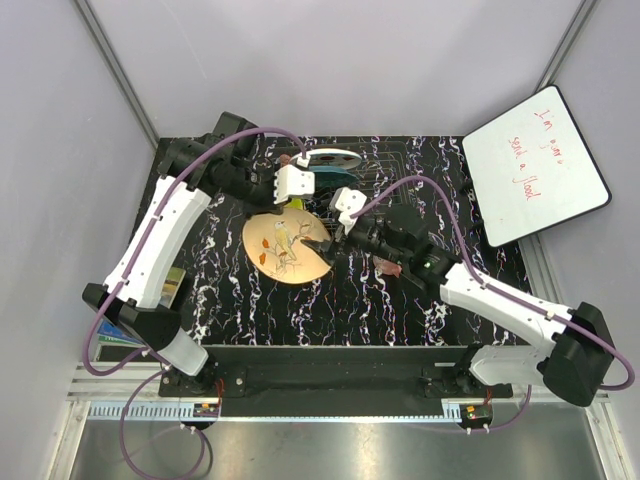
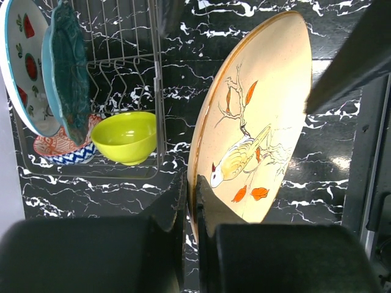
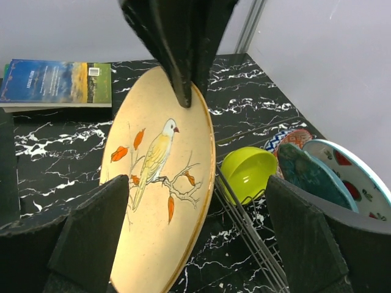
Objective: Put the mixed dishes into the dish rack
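The left gripper lies nearest the left wrist camera. Its jaws stand narrow, pinched on the rim of the peach floral plate.

The dish rack sits on the black marbled table. The peach floral plate is held on edge and tilted, outside the rack and just beside its side wall. Inside the rack, the white plate with red slices and the teal plate stand on edge, close together at one end. The lime-yellow bowl and the red patterned bowl rest low beside them.

The right gripper stands wide and holds nothing. Its fingers flank the plate, but contact cannot be told.

The step in hand appears to be passing the plate from the left gripper to the right, to move it into the rack.
- Raise the plate until its lower rim clears the rack wall.
- Keep the plate on edge, parallel to the teal plate.
- Lower it into a free slot clear of the lime-yellow bowl.
- Move slowly, because a pinch on a thin glazed rim is likely to pivot.
- Steady the free edge with the left gripper if needed.
- Release only once the wires carry the plate.
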`<act>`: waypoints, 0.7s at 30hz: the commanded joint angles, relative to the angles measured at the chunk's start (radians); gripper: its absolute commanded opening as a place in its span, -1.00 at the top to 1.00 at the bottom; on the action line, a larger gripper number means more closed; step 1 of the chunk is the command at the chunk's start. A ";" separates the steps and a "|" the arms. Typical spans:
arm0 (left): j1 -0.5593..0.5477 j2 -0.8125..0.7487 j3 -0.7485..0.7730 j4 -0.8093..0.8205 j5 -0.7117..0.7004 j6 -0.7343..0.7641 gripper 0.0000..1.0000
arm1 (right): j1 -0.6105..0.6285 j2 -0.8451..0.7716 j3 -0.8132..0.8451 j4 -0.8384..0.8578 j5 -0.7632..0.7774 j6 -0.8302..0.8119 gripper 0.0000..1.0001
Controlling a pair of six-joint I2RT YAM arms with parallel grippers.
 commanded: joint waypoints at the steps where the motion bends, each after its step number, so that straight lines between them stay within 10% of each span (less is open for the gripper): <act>1: -0.016 -0.031 0.055 -0.117 0.026 -0.044 1.00 | -0.033 0.045 -0.014 0.108 -0.027 0.059 -0.95; 12: -0.049 -0.019 0.050 -0.064 0.004 -0.070 1.00 | -0.049 0.200 0.047 0.120 -0.154 0.177 -0.08; 17: -0.051 -0.019 0.031 -0.038 -0.006 -0.074 1.00 | -0.050 0.171 0.035 0.084 -0.147 0.154 0.92; 21: -0.051 -0.034 -0.025 0.020 -0.034 -0.108 1.00 | -0.058 0.132 0.023 0.057 -0.104 0.105 1.00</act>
